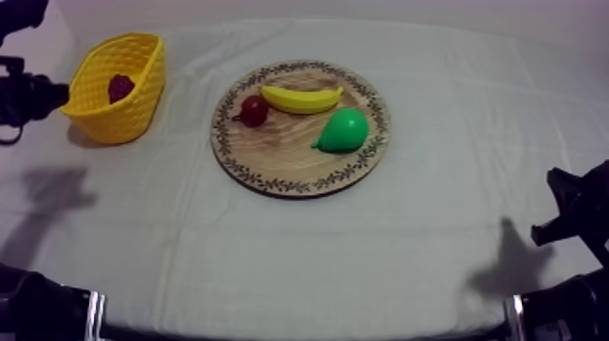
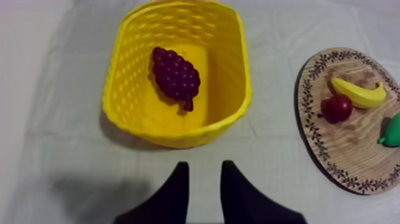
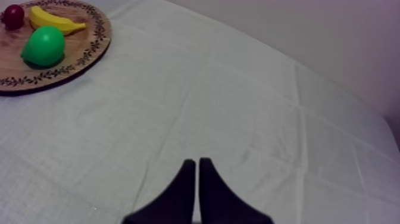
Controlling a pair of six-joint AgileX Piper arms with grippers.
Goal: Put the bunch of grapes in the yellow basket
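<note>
The dark purple bunch of grapes [image 2: 175, 76] lies inside the yellow basket [image 2: 178, 140], clear of any gripper. In the top view the basket [image 1: 136, 113] stands at the far left with the grapes [image 1: 120, 87] in it. My left gripper [image 2: 204, 179] hovers just short of the basket's near wall, open, with only cloth between its fingers. The round wooden board [image 1: 281, 154] sits mid-table. My right gripper [image 3: 197, 164] is shut on nothing, its fingers together in a narrow wedge over bare cloth, far from the board [image 3: 83, 44].
On the board lie a banana [image 1: 302, 98], a small red fruit [image 1: 254, 111] and a green pear [image 1: 343, 131]. My left arm [image 1: 32, 95] is at the far left edge beside the basket. My right arm [image 1: 580, 209] sits low at the right edge.
</note>
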